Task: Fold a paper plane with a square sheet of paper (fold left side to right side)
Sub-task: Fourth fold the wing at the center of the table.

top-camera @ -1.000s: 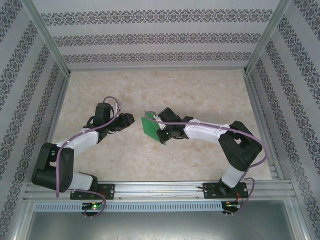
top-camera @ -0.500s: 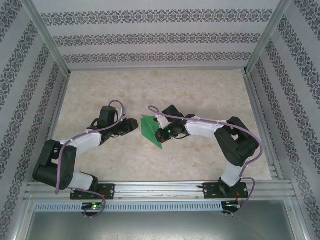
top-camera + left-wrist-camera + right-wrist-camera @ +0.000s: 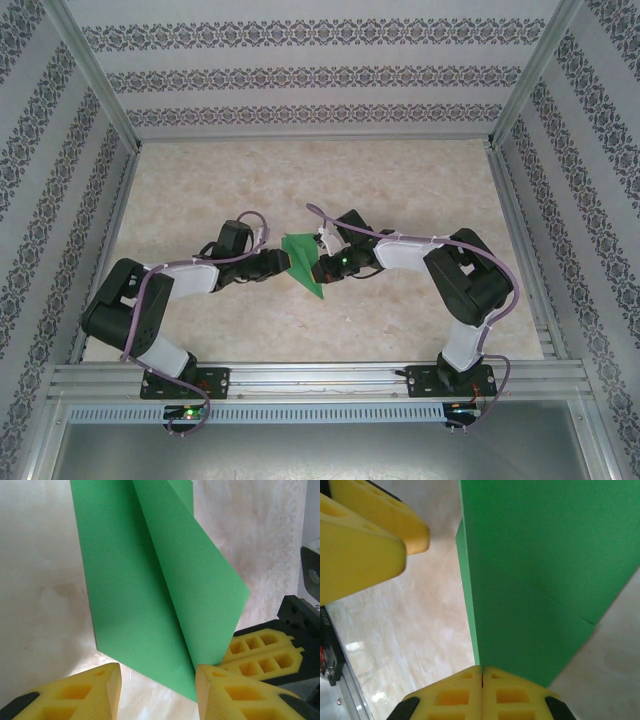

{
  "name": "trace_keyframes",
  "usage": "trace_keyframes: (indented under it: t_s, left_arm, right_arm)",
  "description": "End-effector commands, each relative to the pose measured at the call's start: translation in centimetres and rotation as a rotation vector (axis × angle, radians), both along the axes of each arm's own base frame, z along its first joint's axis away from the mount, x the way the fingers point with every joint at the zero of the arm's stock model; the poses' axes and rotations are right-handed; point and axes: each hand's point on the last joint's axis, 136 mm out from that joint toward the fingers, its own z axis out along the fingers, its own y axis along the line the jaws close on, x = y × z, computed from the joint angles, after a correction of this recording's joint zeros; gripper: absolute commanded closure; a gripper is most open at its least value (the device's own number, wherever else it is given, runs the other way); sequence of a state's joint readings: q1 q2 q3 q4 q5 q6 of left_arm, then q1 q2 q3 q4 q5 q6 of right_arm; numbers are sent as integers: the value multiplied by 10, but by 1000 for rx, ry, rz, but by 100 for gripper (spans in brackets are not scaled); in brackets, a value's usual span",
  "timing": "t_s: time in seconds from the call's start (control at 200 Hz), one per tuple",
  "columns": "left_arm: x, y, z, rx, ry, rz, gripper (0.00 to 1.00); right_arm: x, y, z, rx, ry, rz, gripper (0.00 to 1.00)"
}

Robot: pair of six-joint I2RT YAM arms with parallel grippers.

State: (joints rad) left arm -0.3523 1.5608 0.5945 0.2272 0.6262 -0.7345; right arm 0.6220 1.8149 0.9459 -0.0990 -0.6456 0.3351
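Handover over the table's middle: the right gripper (image 3: 481, 672) is clamping the creased square sheet of paper (image 3: 150, 595) by one edge. The left gripper (image 3: 157, 680) is hovering just beside it, jaws parted and empty. It should be taking the free corner squarely, clear of the other fingers. Beyond, the marbled table (image 3: 400, 190) and the patterned back wall (image 3: 300, 80) are obstructing nothing.

Left wrist view: square sheet of paper (image 3: 145, 590) runs off the top edge; left fingers (image 3: 90, 690) cut by the bottom edge; contact with the sheet's lowest corner unclear. Right wrist view: sheet exits top and right; pinched margin hidden between right fingers (image 3: 470, 680). Top view: creases too small.
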Motion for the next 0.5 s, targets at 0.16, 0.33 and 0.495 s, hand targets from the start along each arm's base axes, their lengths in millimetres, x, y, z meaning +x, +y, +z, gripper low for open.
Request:
trace_keyframes:
  t_s: [0.16, 0.33, 0.495]
  left_arm:
    - [25, -17, 9, -22, -50, 2, 57]
    - [31, -20, 6, -18, -39, 6, 57]
    - [34, -22, 1, 0, -21, 17, 57]
  right_arm:
    - [-3, 3, -5, 48, 56, 3, 100]
    - [-3, 2, -6, 50, 62, -1, 100]
    - [-4, 4, -6, 62, 65, 1, 100]
